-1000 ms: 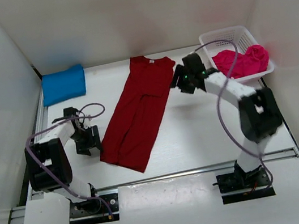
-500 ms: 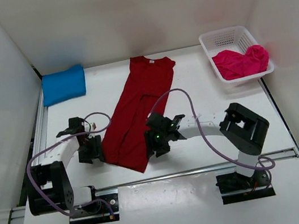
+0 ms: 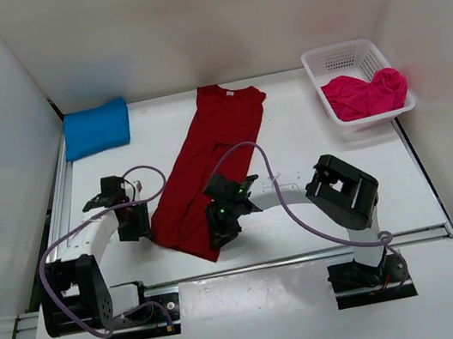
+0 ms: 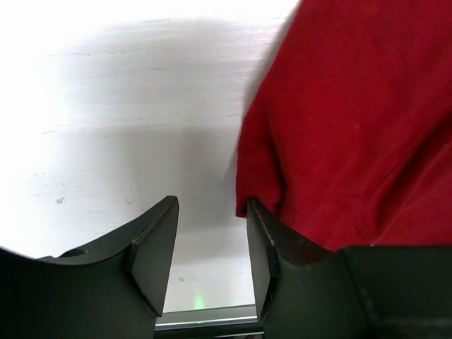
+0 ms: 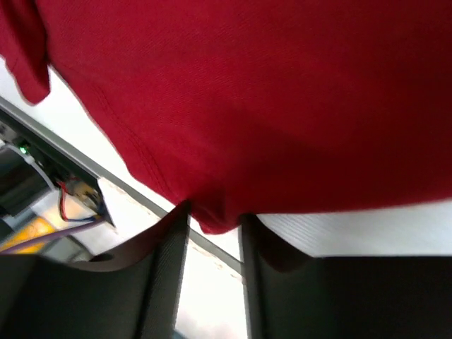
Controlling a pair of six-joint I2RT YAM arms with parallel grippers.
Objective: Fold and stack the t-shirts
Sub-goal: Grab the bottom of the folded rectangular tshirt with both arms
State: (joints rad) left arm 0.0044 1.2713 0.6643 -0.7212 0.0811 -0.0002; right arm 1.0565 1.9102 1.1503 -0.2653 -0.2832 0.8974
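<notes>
Right end effector swung from collar to red shirt hem, pinching corner; left end effector half-open beside other corner; fold next

1. My left arm and right arm: white links, black joint housings.
2. A purple cable loops off each arm.
3. Left gripper and right gripper: matte black, wedge-shaped fingers.
4. A green light glows on my right wrist.

You lose the dark red shirt past the right wrist view's top and sides, blurred; from above, your right hand covers the edge beside its hem corner; grip too small to judge.
</notes>
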